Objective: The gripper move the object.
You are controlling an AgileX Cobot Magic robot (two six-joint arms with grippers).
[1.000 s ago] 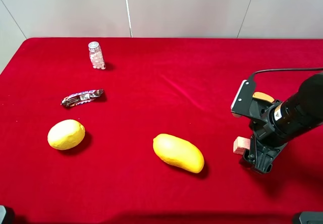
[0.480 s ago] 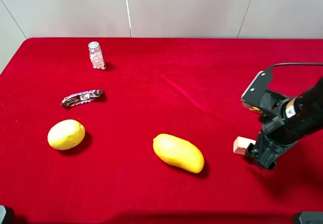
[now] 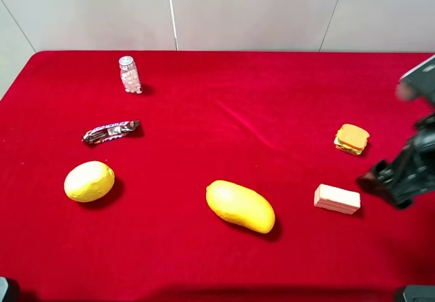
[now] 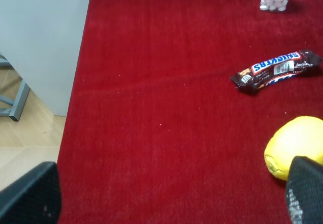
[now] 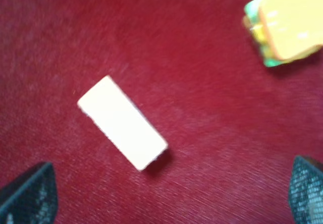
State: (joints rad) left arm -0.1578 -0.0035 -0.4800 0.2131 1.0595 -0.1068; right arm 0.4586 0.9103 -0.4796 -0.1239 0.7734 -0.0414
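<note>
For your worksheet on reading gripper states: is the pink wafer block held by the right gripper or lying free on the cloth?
Lying free. The wafer block rests flat on the red cloth, apart from the right gripper, whose fingers are spread wide.

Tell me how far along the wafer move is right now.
Done, by the look of it: the wafer block lies flat on the red cloth, right of the mango and below the toy sandwich. In hand: nothing; the right gripper is open and off to the block's right. Left: likely only retracting the arm.
</note>
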